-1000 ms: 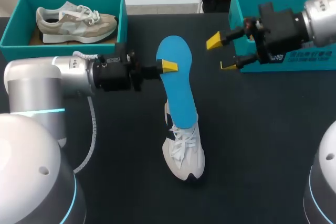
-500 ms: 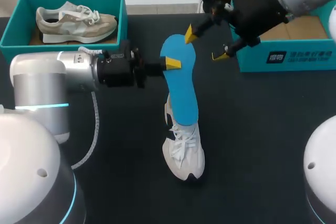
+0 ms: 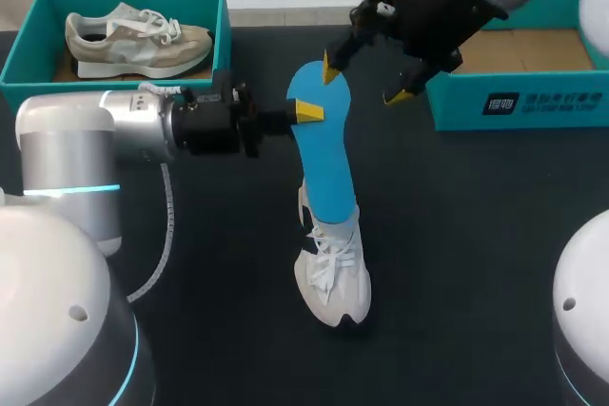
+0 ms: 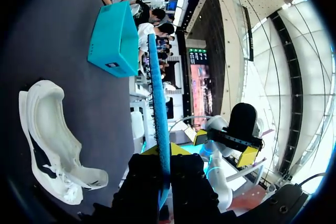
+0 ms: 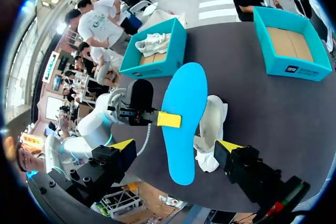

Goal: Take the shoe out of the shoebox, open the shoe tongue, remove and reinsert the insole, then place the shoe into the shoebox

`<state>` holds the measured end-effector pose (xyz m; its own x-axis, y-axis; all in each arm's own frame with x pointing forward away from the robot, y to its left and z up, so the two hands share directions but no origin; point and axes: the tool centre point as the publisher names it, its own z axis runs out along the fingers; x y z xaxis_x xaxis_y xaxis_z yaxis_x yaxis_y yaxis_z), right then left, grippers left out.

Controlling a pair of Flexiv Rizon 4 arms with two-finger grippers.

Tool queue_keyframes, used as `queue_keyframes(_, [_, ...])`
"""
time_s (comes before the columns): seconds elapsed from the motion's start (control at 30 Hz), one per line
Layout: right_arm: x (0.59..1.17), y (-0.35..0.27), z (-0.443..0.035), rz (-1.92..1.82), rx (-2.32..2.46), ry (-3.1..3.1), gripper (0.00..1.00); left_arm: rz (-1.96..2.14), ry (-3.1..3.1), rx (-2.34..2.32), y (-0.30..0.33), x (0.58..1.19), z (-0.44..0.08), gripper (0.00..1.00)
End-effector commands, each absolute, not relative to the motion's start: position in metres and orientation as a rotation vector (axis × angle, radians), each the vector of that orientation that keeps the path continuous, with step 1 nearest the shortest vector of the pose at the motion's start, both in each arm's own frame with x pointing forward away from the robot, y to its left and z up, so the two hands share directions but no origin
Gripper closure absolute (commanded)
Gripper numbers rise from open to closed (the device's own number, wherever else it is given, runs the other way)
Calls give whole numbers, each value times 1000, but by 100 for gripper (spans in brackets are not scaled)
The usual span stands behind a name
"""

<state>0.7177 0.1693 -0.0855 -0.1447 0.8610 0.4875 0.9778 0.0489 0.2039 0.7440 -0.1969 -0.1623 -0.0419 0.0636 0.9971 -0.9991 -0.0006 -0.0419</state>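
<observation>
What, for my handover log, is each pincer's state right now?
Left pincer: shut on the blue insole.
Right pincer: open, holding nothing.

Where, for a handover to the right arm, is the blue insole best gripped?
The wide free end of the insole, past the left gripper; the right gripper comes edge-on from its own side, a finger on each flat face. It is thin: squeezing across its width may buckle it.
</observation>
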Motion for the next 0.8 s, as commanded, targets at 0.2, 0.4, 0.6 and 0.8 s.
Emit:
queue_keyframes(0.2, [727,209,-86,-88,-2302,-2357,0,1268,-1193,1141,-197,744,-163,100])
queue_keyframes(0.4, [731,207,-87,10,-2366,-2425,0,1268,-1193,1141,-197,744,-163,100])
queue_keyframes(0.6, [734,192,-84,-3,-2361,-2458,0,1268,-1193,1141,-197,744,-163,100])
queue_keyframes(0.8, [735,188,-85,-27,-2311,-2449,0,1268,-1193,1141,-197,744,-163,100])
